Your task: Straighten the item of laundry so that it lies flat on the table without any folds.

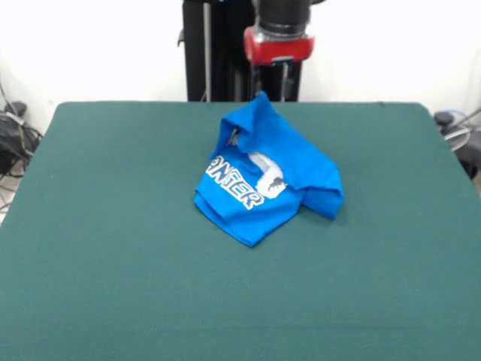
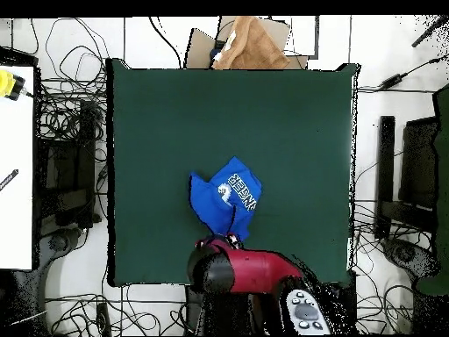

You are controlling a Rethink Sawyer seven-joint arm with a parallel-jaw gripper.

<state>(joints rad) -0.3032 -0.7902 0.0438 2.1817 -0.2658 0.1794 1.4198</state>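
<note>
On the table [image 1: 113,263], the crumpled T-shirt [image 1: 263,177] peaks toward the gripper [image 1: 261,89].

White wall [image 1: 391,45] rises at 12 o'clock in the front view, while in the overhead view pale floor [image 2: 368,263] strewn with black cables [image 2: 66,114] rings the scene, with a white bench [image 2: 16,167] at 9 o'clock and cardboard [image 2: 250,42] at 12 o'clock.
</note>
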